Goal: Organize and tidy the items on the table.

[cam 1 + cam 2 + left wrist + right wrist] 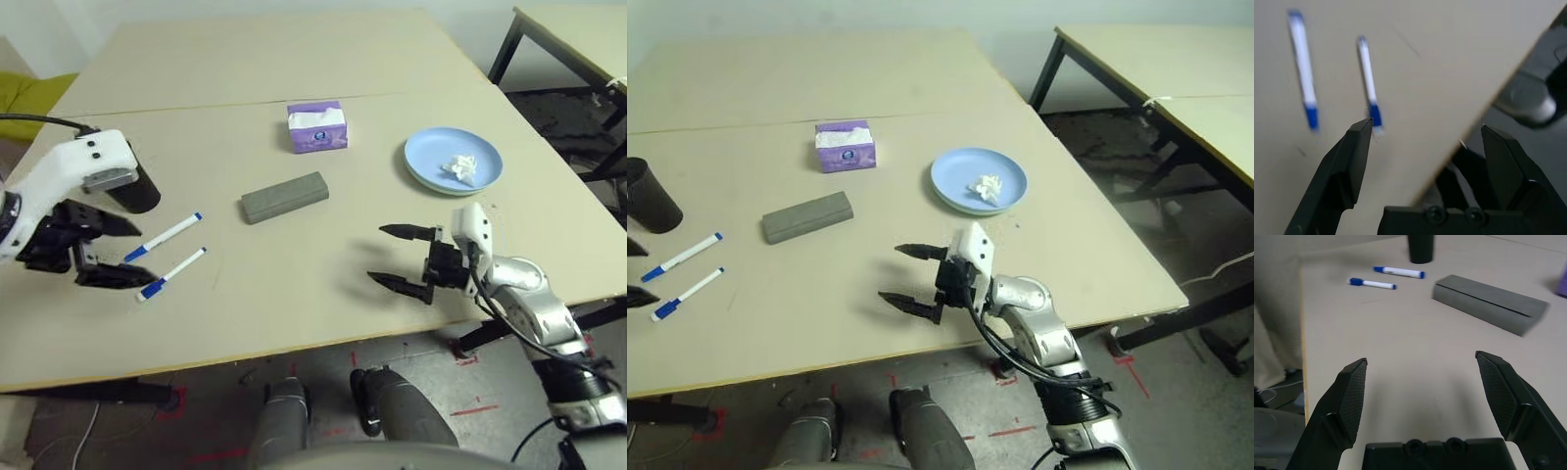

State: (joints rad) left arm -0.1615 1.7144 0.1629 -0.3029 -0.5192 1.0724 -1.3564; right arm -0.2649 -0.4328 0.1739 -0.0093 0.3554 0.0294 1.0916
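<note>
Markers, two of them with white barrels and blue caps, lay side by side on the tabletop (294,304), just off my left pincer (149,254), toward the robot's right. The thicker marker (168,235) was farther from the front edge, the slimmer marker (184,266) nearer it. Both long axes ran aslant, capped ends toward the robot's left and the front edge, plain ends pointing away and rightward. I judged that slant to be what the next move turned on: the left pincer would need its jaws set across a barrel, rather than along it. That arm was clearly the nearer.

Its pincer stood wide open and empty. The right pincer (376,253) was open and empty too, above bare tabletop on the other side, nearer the plates.

The barrels looked smooth and round, likely to roll if nudged. Beyond them stood the cup (651,199), dark, tapered and upright, which I took for a sensible home for both. The glasses case (285,198) was a grey, matte oblong block with a long seam (1484,295). A crumpled, papery tissue (460,168) sat on the shallow, round light-blue plate (428,151), with a greenish plate (431,185) stacked beneath.
</note>
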